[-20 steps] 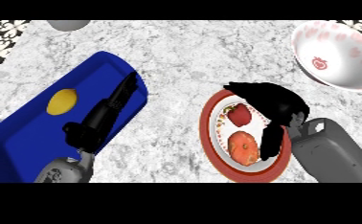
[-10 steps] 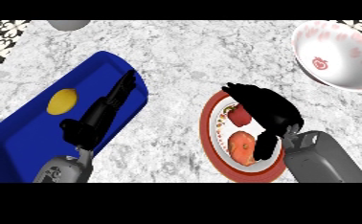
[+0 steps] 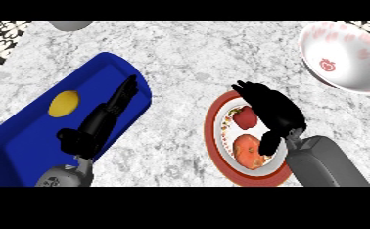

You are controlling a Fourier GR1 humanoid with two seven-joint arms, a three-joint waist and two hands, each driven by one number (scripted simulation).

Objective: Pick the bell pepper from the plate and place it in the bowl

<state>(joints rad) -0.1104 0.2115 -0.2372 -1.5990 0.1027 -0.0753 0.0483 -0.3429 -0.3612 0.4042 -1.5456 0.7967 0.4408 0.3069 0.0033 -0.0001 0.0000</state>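
While the right hand point(image 3: 273, 110) hangs over the plate point(image 3: 215, 130) beside the pepper point(image 3: 245, 117), fingers relaxed, the left hand point(image 3: 98, 125) lies straight.

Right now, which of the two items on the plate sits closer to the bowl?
The darker red one, at the far end of the plate beside the right hand. The orange-red one lies nearer the robot.

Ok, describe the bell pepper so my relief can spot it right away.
Find the red-rimmed plate at the lower right of the marble counter. Two items lie on it; the bell pepper is the farther one, beside the right hand. It is smaller and deep red, while its neighbour is larger and orange.
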